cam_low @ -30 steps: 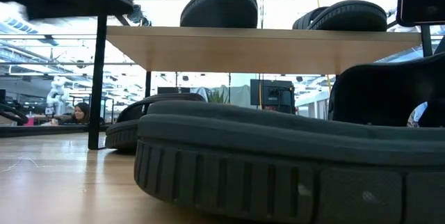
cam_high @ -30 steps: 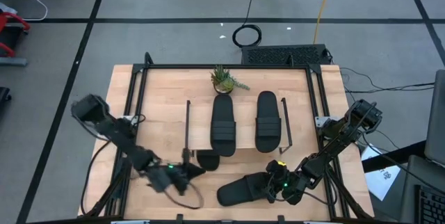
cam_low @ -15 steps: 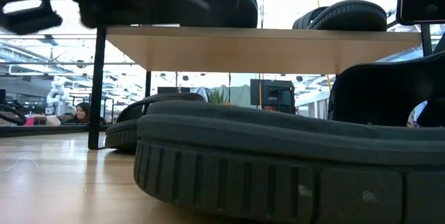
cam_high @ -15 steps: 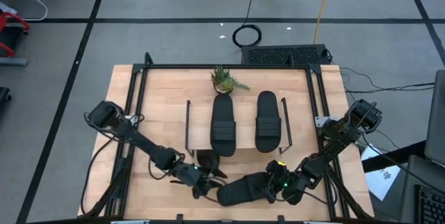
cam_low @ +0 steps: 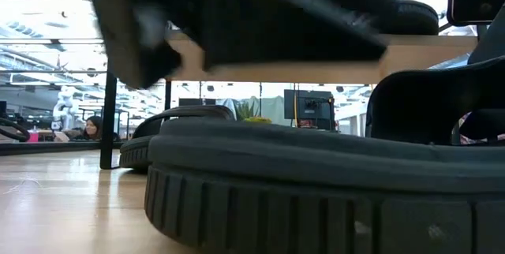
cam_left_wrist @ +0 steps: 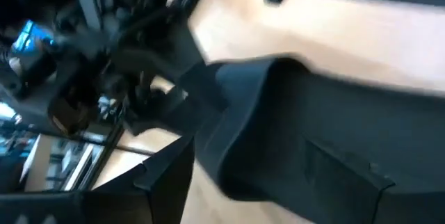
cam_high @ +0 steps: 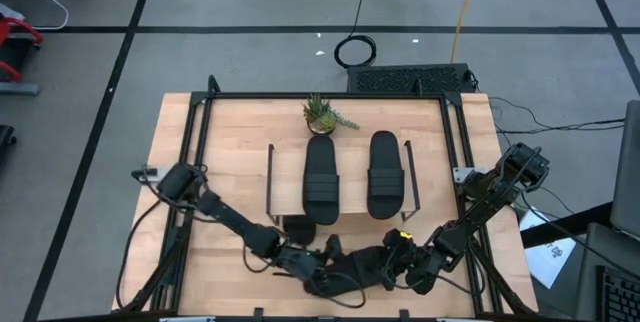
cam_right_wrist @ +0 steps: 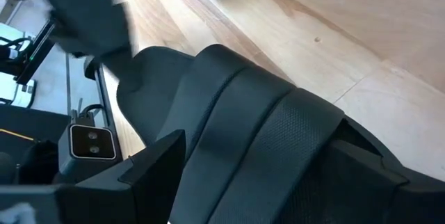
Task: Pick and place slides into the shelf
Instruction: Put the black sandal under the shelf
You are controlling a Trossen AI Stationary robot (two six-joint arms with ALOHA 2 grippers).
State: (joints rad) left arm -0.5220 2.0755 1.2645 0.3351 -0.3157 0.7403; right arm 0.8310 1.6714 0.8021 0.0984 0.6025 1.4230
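Observation:
Two black slides (cam_high: 321,179) (cam_high: 384,174) lie side by side on the shelf's top board (cam_high: 352,177). Another slide (cam_high: 298,230) sticks out from under the shelf's near side, sole on the table. One more slide (cam_high: 352,268) lies flat on the table near its front edge. My right gripper (cam_high: 392,262) is at that slide's right end, open, its fingers standing on either side of the wide strap (cam_right_wrist: 264,133). My left gripper (cam_high: 328,255) is open over the same slide's left end and shows blurred. My left gripper is right over the left end of the near slide (cam_left_wrist: 313,133), coming slantwise from the table's left; I cannot tell whether it touches. My right gripper's fingers (cam_right_wrist: 149,168) flank the strap from the table's right; whether they touch it I cannot tell.
A small potted plant (cam_high: 322,114) stands behind the shelf. Black frame rails (cam_high: 190,162) run along the table's sides. Bare wood (cam_high: 230,162) lies left of the shelf. A person (cam_low: 91,126) shows far off in the room beyond the table.
My left gripper has swept along the table's near side toward the right, from left of the shelf to the left end of the near slide, and has opened on the way. My right gripper has kept still at the slide's strap.

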